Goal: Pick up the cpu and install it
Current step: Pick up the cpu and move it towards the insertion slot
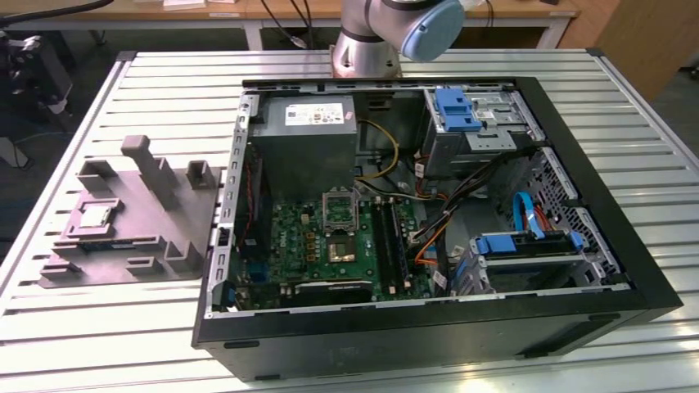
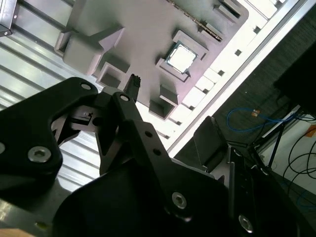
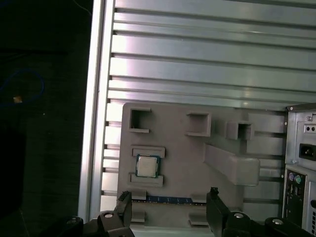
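The cpu (image 3: 146,166) lies flat in a square pocket of the grey holder (image 3: 182,158) on the slatted desk (image 3: 197,64), beside the open computer case (image 1: 437,327). Above the holder, the jaws point downward, wide apart and empty.

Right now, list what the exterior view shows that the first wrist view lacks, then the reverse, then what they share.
Exterior view adds: the inside of the open computer case, with its green board, grey power box and blue drive brackets, plus the arm's base. First wrist view adds: the hand, fingers spread apart, hovering by the tray's edge, and the case's back ports. Shared: the grey tray with the chip seated in its pocket, on the slatted table.
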Available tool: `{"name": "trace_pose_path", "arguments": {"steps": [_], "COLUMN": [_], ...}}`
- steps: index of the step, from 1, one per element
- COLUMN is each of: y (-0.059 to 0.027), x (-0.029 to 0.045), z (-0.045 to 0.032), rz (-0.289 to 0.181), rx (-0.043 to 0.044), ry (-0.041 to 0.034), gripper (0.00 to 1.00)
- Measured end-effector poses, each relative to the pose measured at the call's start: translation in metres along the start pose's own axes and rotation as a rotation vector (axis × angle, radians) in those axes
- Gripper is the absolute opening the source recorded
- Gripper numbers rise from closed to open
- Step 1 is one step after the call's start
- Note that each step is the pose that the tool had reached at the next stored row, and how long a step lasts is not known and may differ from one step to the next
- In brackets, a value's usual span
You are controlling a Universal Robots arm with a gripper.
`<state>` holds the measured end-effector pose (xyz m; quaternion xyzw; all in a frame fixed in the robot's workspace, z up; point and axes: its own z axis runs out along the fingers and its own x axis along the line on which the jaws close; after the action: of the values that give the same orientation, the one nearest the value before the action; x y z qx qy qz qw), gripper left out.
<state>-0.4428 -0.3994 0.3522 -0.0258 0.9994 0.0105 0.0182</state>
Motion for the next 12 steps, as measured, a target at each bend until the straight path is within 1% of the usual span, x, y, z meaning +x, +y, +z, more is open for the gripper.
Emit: {"name": "trace_pose_path", "arguments": {"steps": [2, 3, 4, 5, 9, 12], "y": [0.0, 0.0, -0.0001, -0.0001, 0.0, -0.0001], "x": [0.0, 0.0001, 0.0003, 0.0007, 0.0024, 0.0033], "z": [0.0001, 0.0005, 0.0013, 0.002, 0.007, 0.012], "rz": [0.0, 0.0, 0.0, 0.0, 0.004, 0.007], "rx": [0.0, -0.0001, -0.0003, -0.0002, -0.0006, -0.0004], "ry": [0.0, -0.0002, 0.0001, 0.0022, 0.0138, 0.0148], "gripper": [0.69, 0.63, 0.63, 0.56, 0.56, 0.56]}}
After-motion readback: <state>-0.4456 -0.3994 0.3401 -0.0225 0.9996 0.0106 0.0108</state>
